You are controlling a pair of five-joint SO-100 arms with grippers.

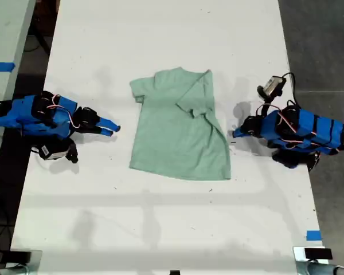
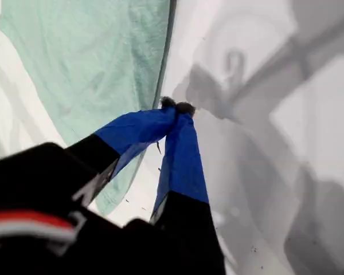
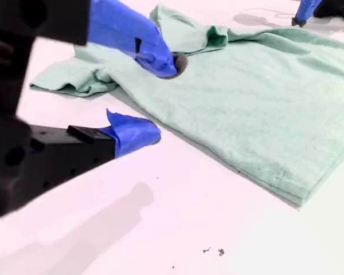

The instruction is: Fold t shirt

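Partly folded: one side of the t shirt (image 1: 175, 129) is turned in, the rest is left to do.
Largest first, the white desk (image 1: 160, 229) carries the pale green t shirt near its middle, between the two blue arms; the sleeve on the exterior view's right lies folded over onto the body, while the sleeve on the exterior view's left and the lower hem lie flat and unfolded, so I judge the task about a third done. My tool (image 3: 155, 97) at the exterior view's right is shut with its tips just at the folded edge and holds nothing. My tool (image 2: 175, 107) at the exterior view's left has its tips partly open, empty, just off the cloth's edge. No brand, label or writing can be read on the shirt or the arms.
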